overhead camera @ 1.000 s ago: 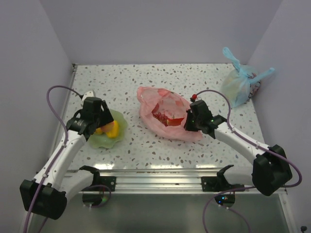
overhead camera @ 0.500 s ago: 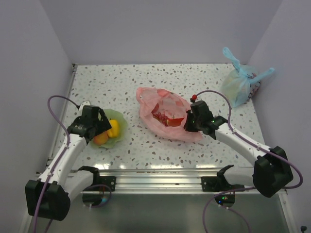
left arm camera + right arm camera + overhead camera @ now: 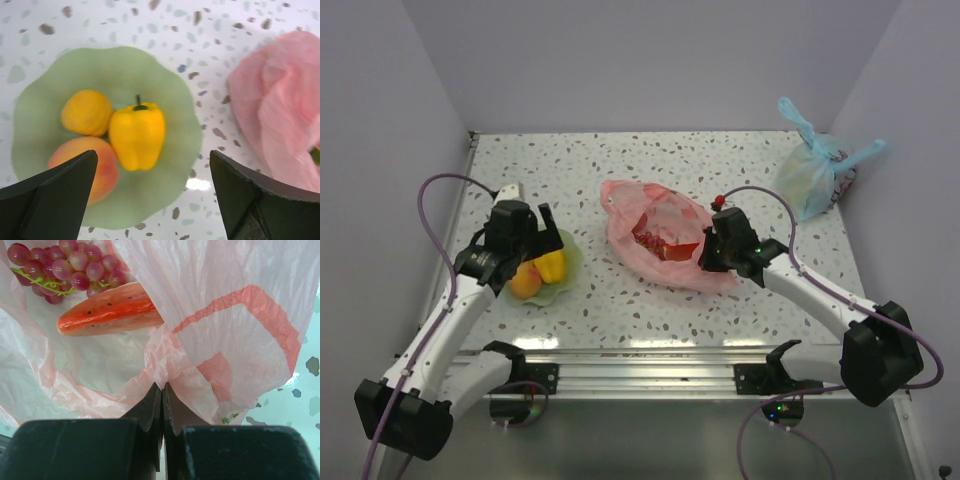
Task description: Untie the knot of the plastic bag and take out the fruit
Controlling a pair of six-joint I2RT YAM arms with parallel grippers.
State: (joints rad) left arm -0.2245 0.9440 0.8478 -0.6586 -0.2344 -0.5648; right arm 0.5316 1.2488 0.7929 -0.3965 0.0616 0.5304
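- Overhead, the left end effector [image 3: 525, 230] hangs spread wide and empty over the green bowl [image 3: 567, 250]. The plastic bag [image 3: 660, 215] lies midway on the tabletop [image 3: 620, 165], to its right, mouth open. The right end effector [image 3: 708, 256] is pressed together on the bag's near right edge (so the nearer arm is busy).
- Left wrist: the fingers [image 3: 55, 190] stand apart above a yellow pepper [image 3: 137, 132], an orange fruit [image 3: 86, 112] and a peach [image 3: 95, 167] in the bowl; the bag sits off to the right.
- Right wrist: the jaws pinch pink film. Just beyond lie the watermelon slice [image 3: 107, 315], long axis crosswise to the pinch, and the grapes [image 3: 70, 267] behind it. The free left arm probably must reach rightward.
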